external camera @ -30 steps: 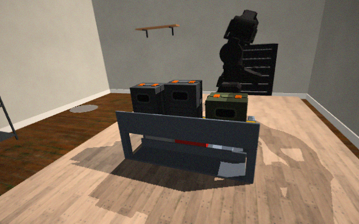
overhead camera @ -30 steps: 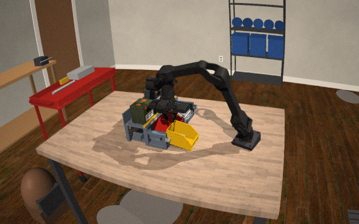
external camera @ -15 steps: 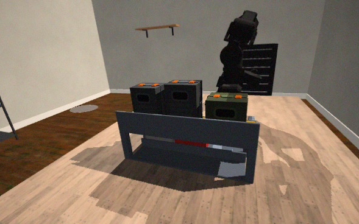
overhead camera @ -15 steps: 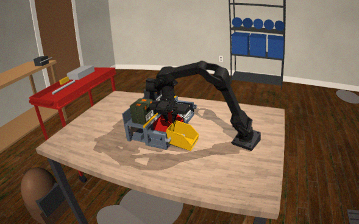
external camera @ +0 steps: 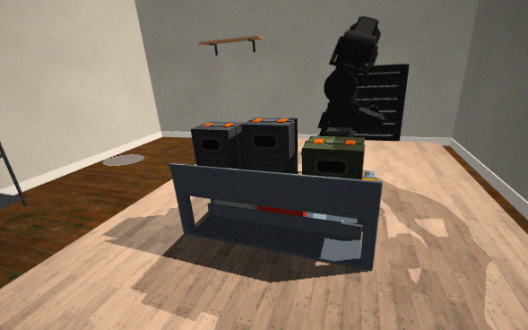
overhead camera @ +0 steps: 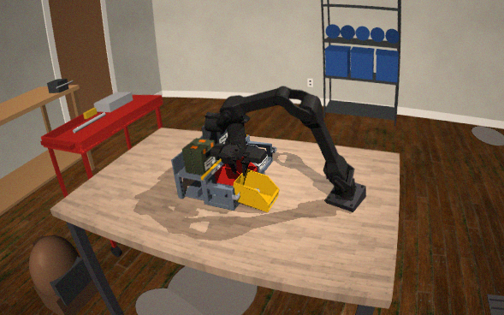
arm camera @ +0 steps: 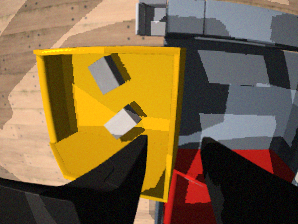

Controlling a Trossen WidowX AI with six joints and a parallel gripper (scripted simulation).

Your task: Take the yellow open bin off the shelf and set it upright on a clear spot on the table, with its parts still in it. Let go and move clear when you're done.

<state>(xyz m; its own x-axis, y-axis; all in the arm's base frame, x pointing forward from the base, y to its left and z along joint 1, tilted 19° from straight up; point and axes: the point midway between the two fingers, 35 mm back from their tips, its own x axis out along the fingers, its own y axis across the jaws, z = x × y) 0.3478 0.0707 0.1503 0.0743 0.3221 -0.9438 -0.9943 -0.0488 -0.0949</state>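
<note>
The yellow open bin sits upright at the front right end of the grey shelf. Two small grey parts lie inside it. My gripper hangs just above the bin's rear wall, one finger over the bin and the other over a red bin beside it. The fingers are partly open and grip nothing. In the exterior view the shelf and its cases hide the yellow bin and the fingertips.
A green case and two black cases stand on the shelf's top. The arm's base is bolted to the wooden table to the right of the shelf.
</note>
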